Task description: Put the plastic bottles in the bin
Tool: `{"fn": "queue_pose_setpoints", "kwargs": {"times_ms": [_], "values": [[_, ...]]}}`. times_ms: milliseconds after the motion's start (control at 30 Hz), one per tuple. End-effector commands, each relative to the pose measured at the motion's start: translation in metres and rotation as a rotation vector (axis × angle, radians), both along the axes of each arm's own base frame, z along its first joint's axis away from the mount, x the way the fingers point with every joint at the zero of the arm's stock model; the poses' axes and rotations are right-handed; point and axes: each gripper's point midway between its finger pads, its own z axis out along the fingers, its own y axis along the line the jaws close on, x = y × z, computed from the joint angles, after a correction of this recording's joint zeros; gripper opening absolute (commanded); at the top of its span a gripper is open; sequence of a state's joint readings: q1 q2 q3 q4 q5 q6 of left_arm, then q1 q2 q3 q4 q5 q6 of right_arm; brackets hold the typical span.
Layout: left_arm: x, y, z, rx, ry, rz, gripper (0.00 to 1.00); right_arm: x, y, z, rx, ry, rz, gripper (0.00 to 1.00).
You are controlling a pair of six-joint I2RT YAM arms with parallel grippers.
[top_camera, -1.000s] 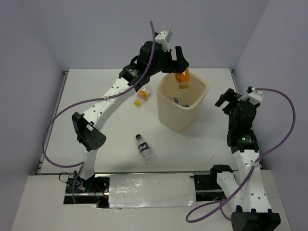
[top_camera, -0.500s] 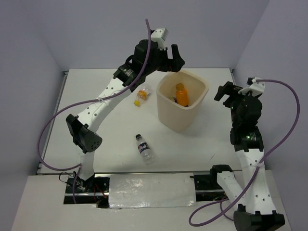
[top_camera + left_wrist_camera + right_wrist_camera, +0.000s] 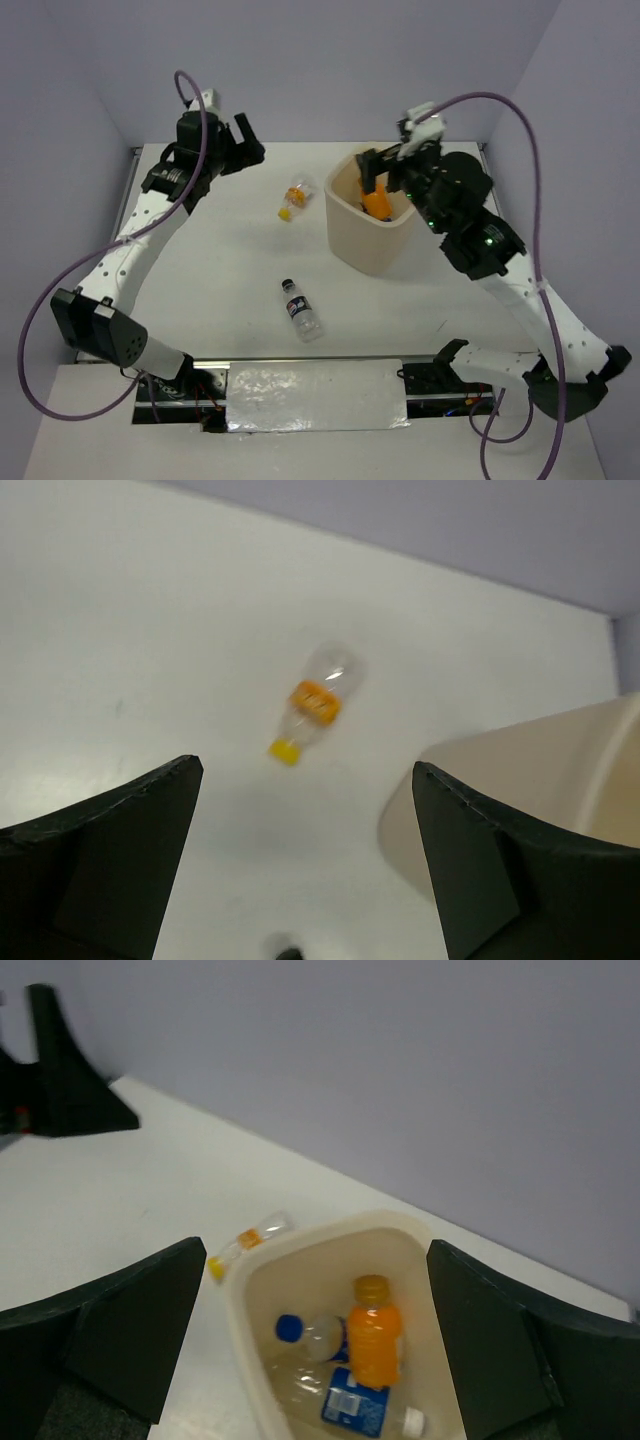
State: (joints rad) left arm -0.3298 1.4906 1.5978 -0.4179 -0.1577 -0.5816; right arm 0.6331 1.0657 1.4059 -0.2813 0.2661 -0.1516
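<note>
The small clear plastic bottle with the yellow-orange cap (image 3: 312,700) lies on the white desk (image 3: 120,630) straight ahead of the left gripper (image 3: 305,775), framed between its two spread, empty fingers. The bottle's long axis runs slantwise to the gripper's opening, cap end nearer the gripper and base pointing away. The tall cream-coloured plastic bin (image 3: 520,770) stands off to that gripper's right.

The right gripper (image 3: 316,1250) is also parted and carries nothing. It hovers above the bin, so the bin wall stands between it and this bottle — the left arm seems to have the clearer approach. The orange-filled bottle (image 3: 373,1345) stands inside the bin, below and ahead of the right gripper. The clear bottle with the dark cap and label (image 3: 302,310) lies on the desk well apart from both grippers, back toward the arm bases.

Half a second ago the left gripper hung at the bin's far rim — it has since pulled away leftward. The right arm has swung in from beside the bin to over it.
</note>
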Motion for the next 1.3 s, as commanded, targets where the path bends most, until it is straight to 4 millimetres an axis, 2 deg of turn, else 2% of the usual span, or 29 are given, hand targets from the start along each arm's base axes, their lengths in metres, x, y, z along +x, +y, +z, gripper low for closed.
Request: {"fn": "queue_pose_setpoints", "kwargs": {"times_ms": [0, 33, 67, 100, 133, 167, 200, 267, 300, 333, 400, 433, 533, 567, 600, 733, 767, 867, 967, 1267], "values": [[-0.02, 0.039, -0.033, 0.005, 0.078, 0.124, 0.99, -0.006, 0.064, -0.023, -0.158, 0.006, 0.154, 1.0], [-0.028, 0.05, -0.036, 0.007, 0.084, 0.164, 0.99, -0.01, 0.081, -0.029, -0.154, 0.021, 0.203, 1.0], [-0.034, 0.064, -0.056, 0.021, 0.134, 0.202, 0.99, -0.014, 0.095, -0.035, -0.15, 0.038, 0.248, 1.0], [-0.041, 0.072, -0.067, 0.03, 0.174, 0.227, 0.99, -0.02, 0.121, -0.048, -0.159, 0.071, 0.338, 1.0], [-0.049, 0.078, -0.069, 0.023, 0.186, 0.25, 0.99, -0.026, 0.135, -0.057, -0.139, 0.103, 0.386, 1.0], [-0.055, 0.086, -0.08, 0.03, 0.22, 0.273, 0.99, -0.03, 0.152, -0.073, -0.145, 0.133, 0.435, 1.0], [-0.06, 0.09, -0.079, 0.024, 0.215, 0.284, 0.99, -0.038, 0.164, -0.082, -0.148, 0.148, 0.497, 1.0], [-0.068, 0.097, -0.087, 0.024, 0.233, 0.309, 0.99, -0.043, 0.179, -0.1, -0.19, 0.147, 0.539, 1.0], [-0.072, 0.099, -0.089, 0.026, 0.238, 0.314, 0.99, -0.053, 0.189, -0.119, -0.23, 0.165, 0.572, 1.0], [-0.077, 0.101, -0.091, 0.026, 0.243, 0.319, 0.99, -0.051, 0.195, -0.138, -0.283, 0.188, 0.566, 1.0], [-0.084, 0.108, -0.094, 0.036, 0.251, 0.348, 0.99, -0.056, 0.203, -0.16, -0.333, 0.243, 0.566, 1.0], [-0.09, 0.111, -0.096, 0.04, 0.258, 0.356, 0.99, -0.06, 0.209, -0.184, -0.369, 0.308, 0.57, 1.0], [-0.101, 0.117, -0.1, 0.048, 0.262, 0.379, 0.99, -0.063, 0.213, -0.218, -0.368, 0.399, 0.524, 1.0], [-0.104, 0.118, -0.101, 0.045, 0.262, 0.382, 0.99, -0.065, 0.208, -0.239, -0.379, 0.435, 0.511, 1.0], [-0.107, 0.118, -0.098, 0.039, 0.25, 0.381, 0.99, -0.067, 0.209, -0.248, -0.373, 0.454, 0.515, 1.0], [-0.116, 0.119, -0.111, 0.046, 0.263, 0.381, 0.99, -0.084, 0.204, -0.294, -0.441, 0.566, 0.514, 1.0], [-0.117, 0.119, -0.113, 0.046, 0.266, 0.38, 0.99, -0.091, 0.202, -0.31, -0.477, 0.595, 0.528, 1.0], [-0.12, 0.117, -0.119, 0.043, 0.275, 0.364, 0.99, -0.104, 0.196, -0.337, -0.519, 0.645, 0.528, 1.0], [-0.123, 0.116, -0.124, 0.043, 0.281, 0.356, 0.99, -0.116, 0.198, -0.355, -0.51, 0.684, 0.559, 1.0], [-0.128, 0.115, -0.133, 0.04, 0.298, 0.349, 0.99, -0.124, 0.197, -0.407, -0.546, 0.806, 0.54, 0.98]]}}
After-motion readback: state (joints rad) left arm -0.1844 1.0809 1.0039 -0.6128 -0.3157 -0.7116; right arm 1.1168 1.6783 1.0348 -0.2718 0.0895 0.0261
